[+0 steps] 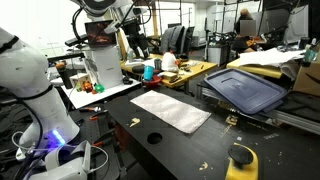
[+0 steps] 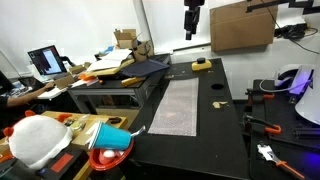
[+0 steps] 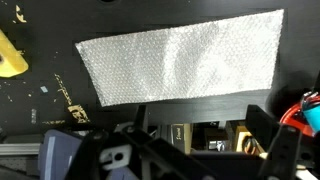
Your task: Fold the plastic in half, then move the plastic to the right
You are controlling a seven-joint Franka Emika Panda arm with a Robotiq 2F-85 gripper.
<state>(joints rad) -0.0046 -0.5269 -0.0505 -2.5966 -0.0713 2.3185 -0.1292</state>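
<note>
The plastic is a rectangular sheet of clear bubble wrap lying flat and unfolded on the black table, seen in both exterior views [image 1: 171, 110] [image 2: 176, 106] and filling the upper part of the wrist view [image 3: 180, 55]. My gripper [image 1: 135, 40] [image 2: 190, 33] hangs high above the table, well clear of the sheet. In the wrist view its two black fingers stand wide apart at the bottom [image 3: 200, 118], open, with nothing between them.
A yellow object [image 1: 241, 160] [image 2: 202, 65] [image 3: 10, 55] lies on the table past one end of the sheet. A dark blue bin [image 1: 245, 90] [image 2: 140, 68] lid is beside the table. A round hole [image 1: 154, 137] [image 2: 217, 104] is in the black table top [image 2: 225, 130]. Cluttered benches surround it.
</note>
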